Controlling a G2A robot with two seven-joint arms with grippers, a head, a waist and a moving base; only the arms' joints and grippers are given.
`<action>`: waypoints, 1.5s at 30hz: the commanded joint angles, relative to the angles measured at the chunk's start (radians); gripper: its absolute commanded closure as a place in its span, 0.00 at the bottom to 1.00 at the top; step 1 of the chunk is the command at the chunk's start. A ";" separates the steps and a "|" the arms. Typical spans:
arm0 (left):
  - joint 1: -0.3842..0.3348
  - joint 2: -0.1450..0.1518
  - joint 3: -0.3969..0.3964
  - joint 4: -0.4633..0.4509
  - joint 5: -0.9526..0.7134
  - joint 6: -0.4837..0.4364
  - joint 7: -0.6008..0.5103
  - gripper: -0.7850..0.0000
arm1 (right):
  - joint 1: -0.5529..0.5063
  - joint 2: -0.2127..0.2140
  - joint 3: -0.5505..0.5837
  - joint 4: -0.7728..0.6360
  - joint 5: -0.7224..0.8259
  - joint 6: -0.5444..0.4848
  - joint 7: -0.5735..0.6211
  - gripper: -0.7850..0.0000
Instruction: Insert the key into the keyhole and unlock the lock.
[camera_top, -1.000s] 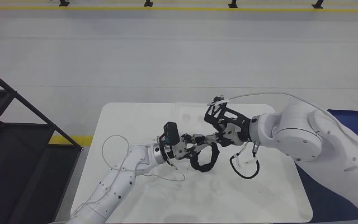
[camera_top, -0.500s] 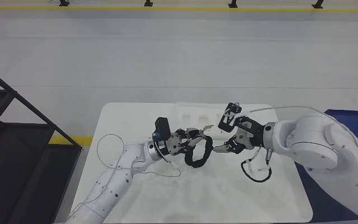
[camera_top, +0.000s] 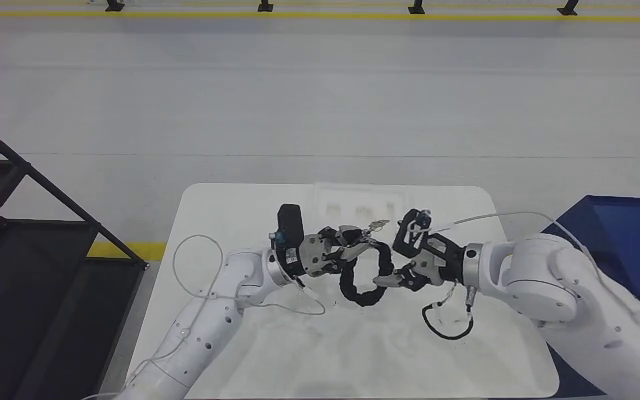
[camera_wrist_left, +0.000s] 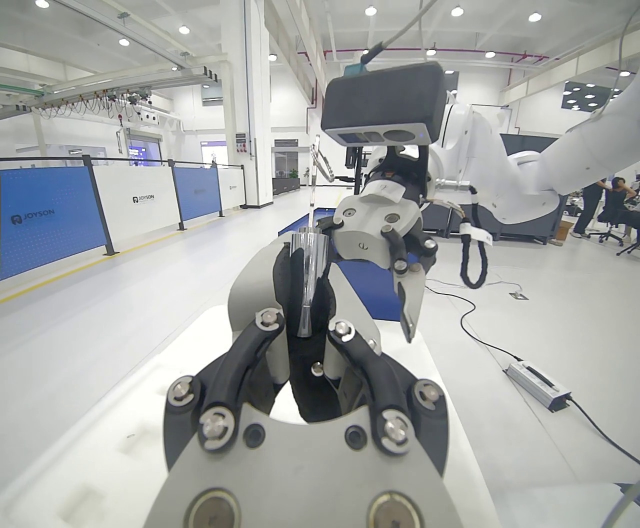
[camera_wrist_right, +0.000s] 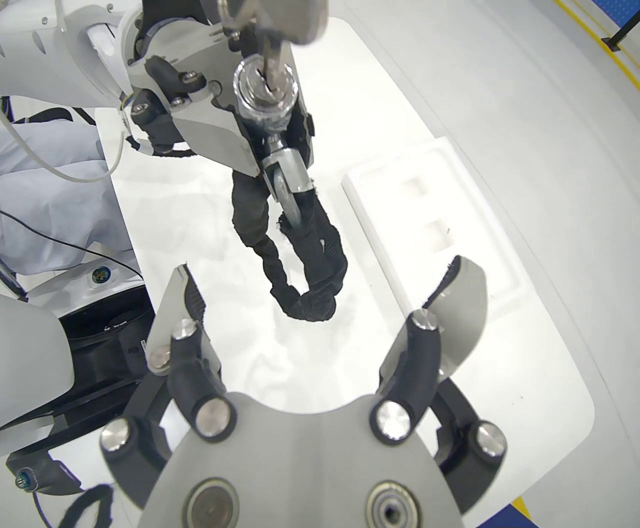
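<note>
As left end effector (camera_wrist_left: 305, 300) clamps the lock (camera_wrist_left: 311, 250), right end effector (camera_wrist_right: 320, 270) gapes opposite.

Key (camera_wrist_right: 295, 20): head blurred and cut off by the picture's edge in the right wrist view. The blade end is hidden inside the keyhole (camera_wrist_right: 267, 87), so depth of entry cannot be told.

Lock (camera_wrist_right: 265, 95): in the left wrist view its lower part is hidden inside the left gripper (camera_wrist_left: 305, 300), and the keyhole face is turned away.

Black cable (camera_wrist_right: 310, 280): one end is hidden behind the left gripper.

Top view: key and keyhole too small to tell apart.
</note>
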 joint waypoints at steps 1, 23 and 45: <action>-0.001 -0.001 0.003 0.001 -0.010 -0.006 0.000 1.00 | -0.007 -0.002 0.002 0.003 -0.002 -0.002 -0.024 1.00; -0.012 0.006 -0.050 0.056 0.099 0.045 -0.005 1.00 | -0.017 -0.020 0.001 -0.017 -0.092 0.060 0.159 1.00; -0.113 0.023 0.093 0.301 0.613 -0.009 0.012 0.90 | 0.110 -0.087 -0.192 0.127 -0.103 0.055 0.417 0.56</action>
